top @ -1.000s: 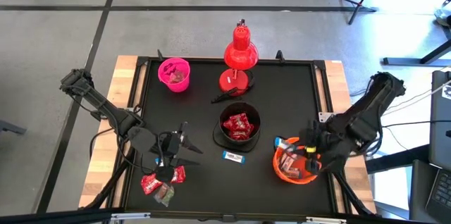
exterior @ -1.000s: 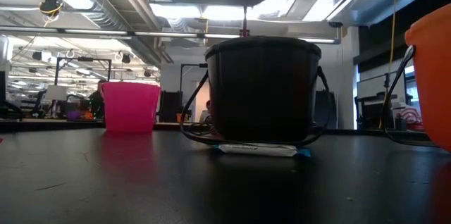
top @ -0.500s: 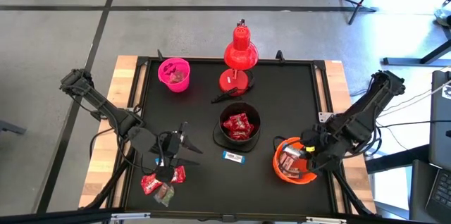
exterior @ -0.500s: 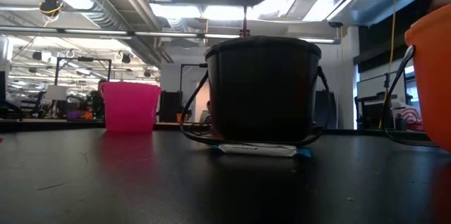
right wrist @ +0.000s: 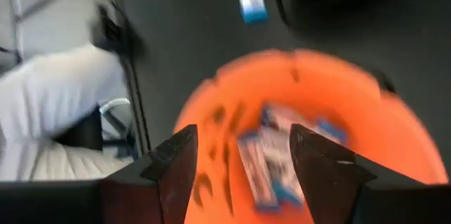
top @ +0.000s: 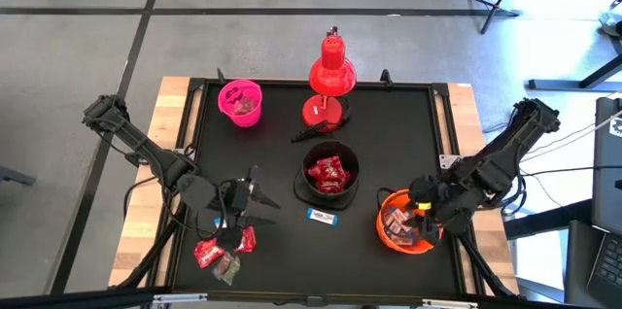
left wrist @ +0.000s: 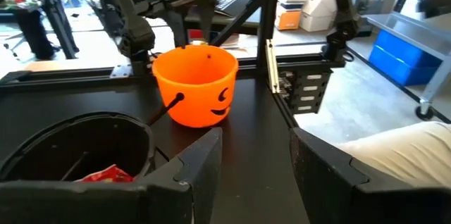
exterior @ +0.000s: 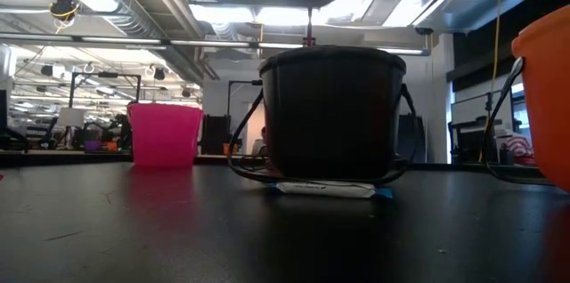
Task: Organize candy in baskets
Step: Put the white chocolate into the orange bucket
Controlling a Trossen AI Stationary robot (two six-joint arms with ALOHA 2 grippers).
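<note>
The pink basket (top: 240,102) stands at the table's far left and the black basket (top: 331,175), filled with red candy, in the middle. The orange basket (top: 400,223) at the near right holds white-and-blue candy (right wrist: 271,157). One white-and-blue candy (top: 322,216) lies flat on the table in front of the black basket. A heap of red candy (top: 224,249) lies at the near left. My right gripper (right wrist: 243,139) hangs open above the orange basket, pointing down into it. My left gripper (left wrist: 254,146) hovers open above the table left of the black basket, holding nothing.
A red desk lamp (top: 330,74) stands on its round base at the table's far middle, behind the black basket. A raised black frame (top: 442,124) runs round the table. Bare black tabletop (top: 272,154) lies between the pink and black baskets.
My right gripper has tipped further downward and rolled above the orange basket. The white-and-blue candy that showed at its fingertips over the basket's far rim a second ago is gone from there.
</note>
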